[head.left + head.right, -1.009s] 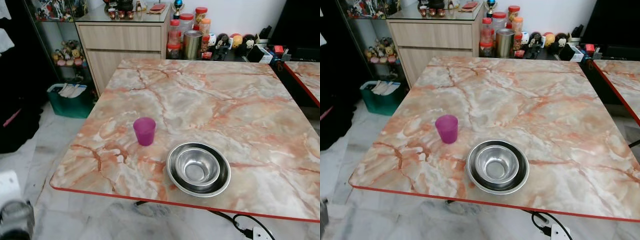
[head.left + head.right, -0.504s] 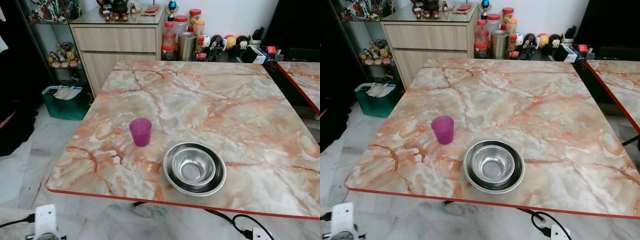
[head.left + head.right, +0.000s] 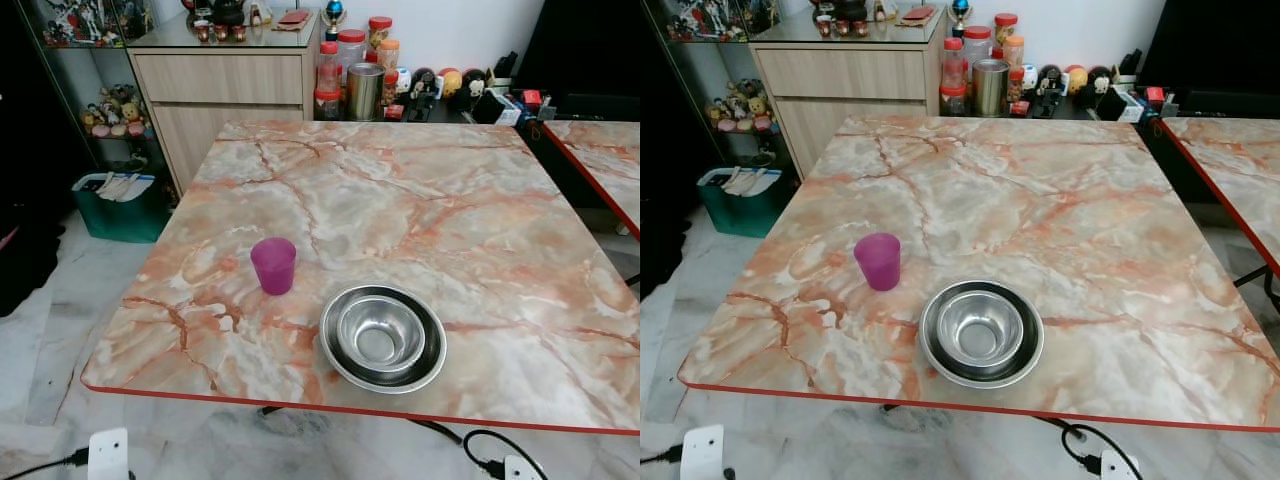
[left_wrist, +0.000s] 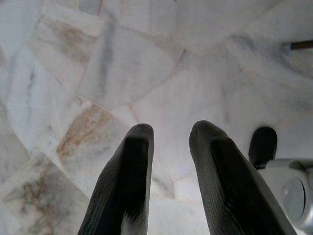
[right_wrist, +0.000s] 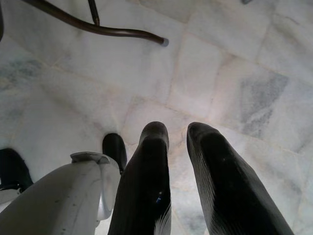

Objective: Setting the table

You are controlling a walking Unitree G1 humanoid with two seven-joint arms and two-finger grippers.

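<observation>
**Helper:** What is on the table?

**Me:** I see one big table [image 3: 480, 230] with a pink and white marble top and a red edge; one purple cup [image 3: 273, 265] stands upright on it, near the front; just beside the cup are two shiny metal bowls [image 3: 383, 337], the small one sitting inside the big one; cup and bowls are close but not touching.

**Helper:** And the grippers?

**Me:** Both arms hang down over the white floor tiles [image 4: 146, 68]; the left gripper [image 4: 168, 128] has its two black fingers a little apart with nothing between them; the right gripper [image 5: 177, 129] is the same, a small gap and nothing held.

**Helper:** What else can you count?

**Me:** One wooden cabinet [image 3: 225, 95] behind the table; one metal tin [image 3: 364, 91] and some jars with red lids [image 3: 328, 75] next to it, I cannot count those for sure; one green bin [image 3: 118, 205] on the floor at the left; part of one more marble table [image 3: 605, 150] at the right; one white camera mount [image 3: 108, 452] on my right arm in front.
</observation>
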